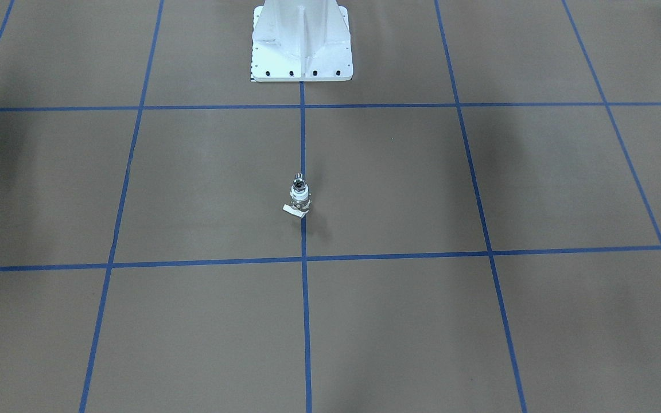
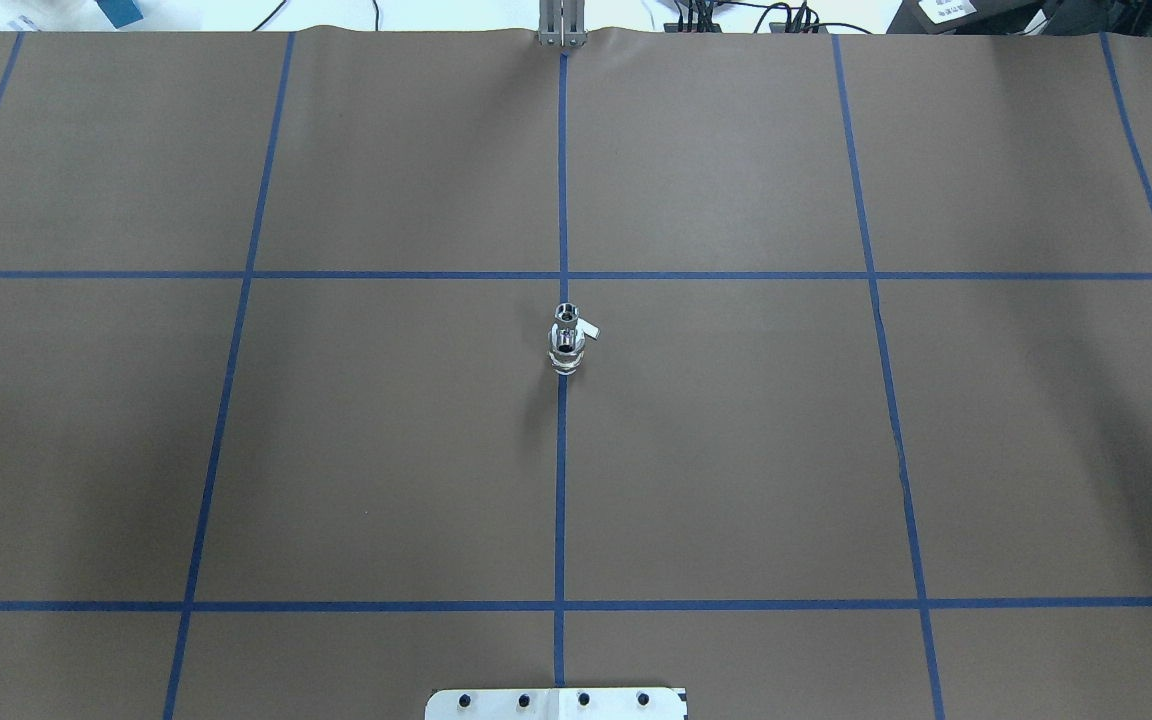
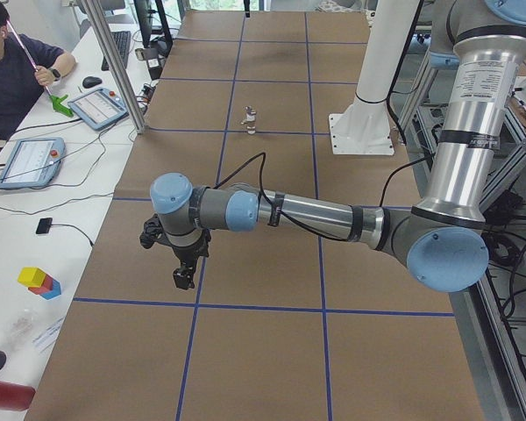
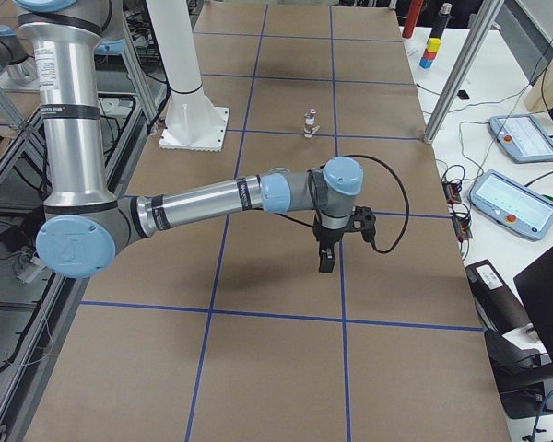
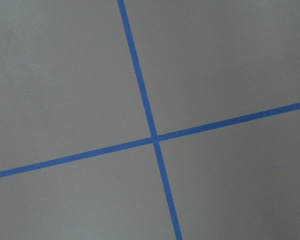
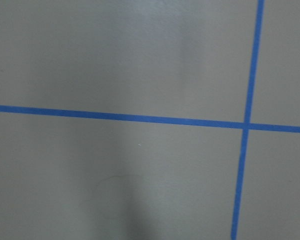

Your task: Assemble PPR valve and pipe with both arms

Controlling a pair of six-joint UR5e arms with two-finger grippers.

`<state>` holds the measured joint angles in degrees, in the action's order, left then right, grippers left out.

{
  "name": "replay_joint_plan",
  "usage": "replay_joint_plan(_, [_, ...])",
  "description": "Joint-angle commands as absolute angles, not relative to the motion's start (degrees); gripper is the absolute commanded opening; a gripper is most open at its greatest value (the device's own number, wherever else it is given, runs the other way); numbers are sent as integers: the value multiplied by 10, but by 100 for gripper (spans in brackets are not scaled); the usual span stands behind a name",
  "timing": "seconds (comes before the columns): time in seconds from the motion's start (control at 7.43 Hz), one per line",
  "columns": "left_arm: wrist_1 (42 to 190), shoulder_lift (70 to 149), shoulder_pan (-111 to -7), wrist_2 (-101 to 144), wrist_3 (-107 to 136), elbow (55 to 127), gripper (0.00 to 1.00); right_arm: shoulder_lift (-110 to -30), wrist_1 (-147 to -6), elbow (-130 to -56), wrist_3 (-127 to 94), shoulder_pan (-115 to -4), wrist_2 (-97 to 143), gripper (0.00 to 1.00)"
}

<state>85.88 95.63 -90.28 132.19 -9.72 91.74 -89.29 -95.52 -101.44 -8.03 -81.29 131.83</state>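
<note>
The PPR valve stands upright on the centre blue tape line, but I cannot tell whether the pipe is already seated on top, so whether assembly is finished stays open. The left gripper and right gripper hang well apart from it and grip nothing, and I cannot tell whether their fingers are spread. No writing is legible.

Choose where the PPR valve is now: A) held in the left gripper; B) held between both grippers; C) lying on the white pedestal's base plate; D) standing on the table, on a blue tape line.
D: the PPR valve stands upright on the table, right on the blue tape line, with nothing holding it.
</note>
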Motion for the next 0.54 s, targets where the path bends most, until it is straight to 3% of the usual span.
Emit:
replay_joint_plan(0.0, [867,938,-924,1322,-98,922,100,-916,-933,-1012,-81,-827,1320,100])
replay_joint_plan(0.4, [867,928,-934,1322,-98,923,100,-948,-935,-1006,-76,-890,1384,100])
